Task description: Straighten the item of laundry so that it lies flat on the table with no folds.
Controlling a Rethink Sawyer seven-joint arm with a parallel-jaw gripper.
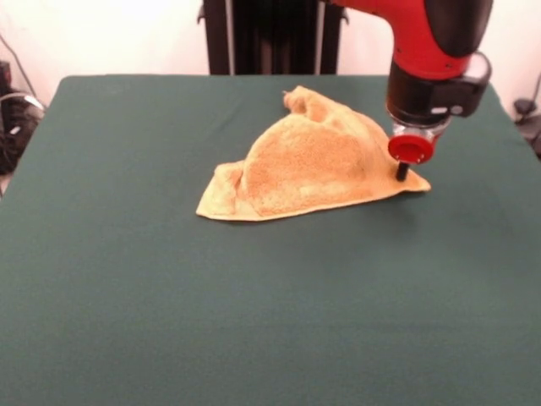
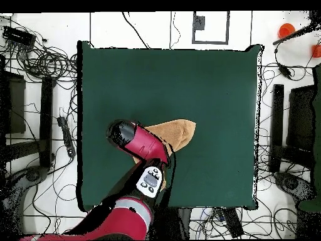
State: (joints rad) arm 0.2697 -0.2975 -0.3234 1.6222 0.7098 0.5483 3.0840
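The item of laundry (image 1: 308, 165), a golden tan-orange towel, lies folded into a rough triangle on the green table (image 1: 169, 321), a little right of its middle. Its far end is bunched up into a raised ridge, and a smaller flap sticks out at the left corner. My gripper (image 1: 402, 172) hangs below a red disc, with its black tip down at the towel's right corner. In the overhead view, the red arm (image 2: 141, 143) covers the gripper and part of the towel (image 2: 178, 133).
Cables and stands surround the table (image 2: 213, 81) on the floor. A dark frame (image 1: 270, 38) stands behind the table's far edge in the front view.
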